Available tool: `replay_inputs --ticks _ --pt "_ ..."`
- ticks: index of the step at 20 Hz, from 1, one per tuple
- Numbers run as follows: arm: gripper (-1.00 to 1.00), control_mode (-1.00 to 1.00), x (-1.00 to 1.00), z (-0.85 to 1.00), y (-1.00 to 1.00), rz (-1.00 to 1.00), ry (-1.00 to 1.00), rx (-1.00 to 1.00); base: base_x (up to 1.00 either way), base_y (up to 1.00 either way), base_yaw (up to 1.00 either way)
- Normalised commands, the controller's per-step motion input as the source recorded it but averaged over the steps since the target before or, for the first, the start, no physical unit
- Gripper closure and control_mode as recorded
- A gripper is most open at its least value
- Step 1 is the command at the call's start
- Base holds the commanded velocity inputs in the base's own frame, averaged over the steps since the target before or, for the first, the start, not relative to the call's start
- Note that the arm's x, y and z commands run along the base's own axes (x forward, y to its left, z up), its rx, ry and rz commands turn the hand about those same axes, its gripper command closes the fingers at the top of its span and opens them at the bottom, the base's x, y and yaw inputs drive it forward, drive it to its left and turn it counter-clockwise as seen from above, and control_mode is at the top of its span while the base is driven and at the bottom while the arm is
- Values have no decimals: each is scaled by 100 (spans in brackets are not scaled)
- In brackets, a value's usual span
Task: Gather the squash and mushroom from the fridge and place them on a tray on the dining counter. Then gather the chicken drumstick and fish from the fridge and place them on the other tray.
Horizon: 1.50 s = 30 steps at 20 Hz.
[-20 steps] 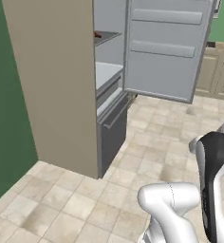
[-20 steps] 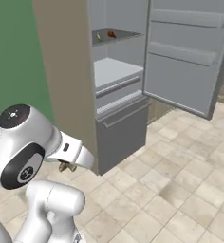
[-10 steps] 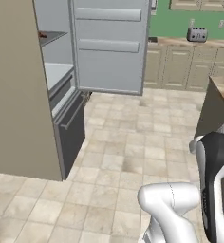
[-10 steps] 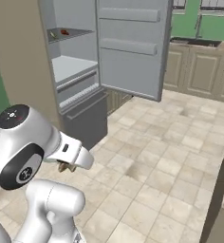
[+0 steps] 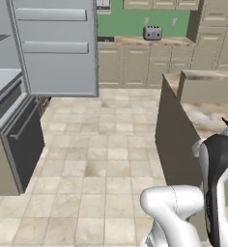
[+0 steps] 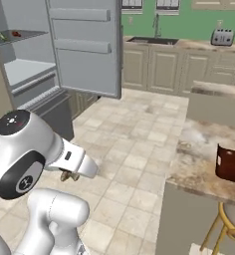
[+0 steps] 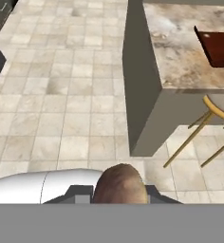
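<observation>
Item: brown lump, prob. mushroom, pinched in my nearly-closed claw [image 6: 68,175]. View swung off fridge [image 6: 50,55] to dining counter [image 6: 204,149]; tray [image 6: 231,163] sits there. Delivery leg underway, I reckon.

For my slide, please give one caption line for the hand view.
Gripper carries a brown rounded food item toward the dining counter, where a tray waits.

In my right base view the fridge [image 6: 50,55] stands open at upper left, the dining counter [image 6: 209,149] at right with a tray [image 6: 231,163] on it. A toaster [image 6: 222,36] sits on the back counter [image 6: 189,46], upper right.
</observation>
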Motion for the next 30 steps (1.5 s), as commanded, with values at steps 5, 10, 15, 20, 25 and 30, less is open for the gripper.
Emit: replay_inputs --ticks 5,10,15,20,25,30 --pt "100 100 0 0 0 0 0 0 -35 -69 -21" --pt "100 100 0 0 0 0 0 0 -10 -76 -17" --pt "100 100 0 0 0 0 0 0 0 -92 -8" --pt "100 100 0 0 0 0 0 0 0 -96 -6" --pt "100 100 0 0 0 0 0 0 0 -93 -6" --pt "100 100 0 0 0 0 0 0 0 -89 -4"
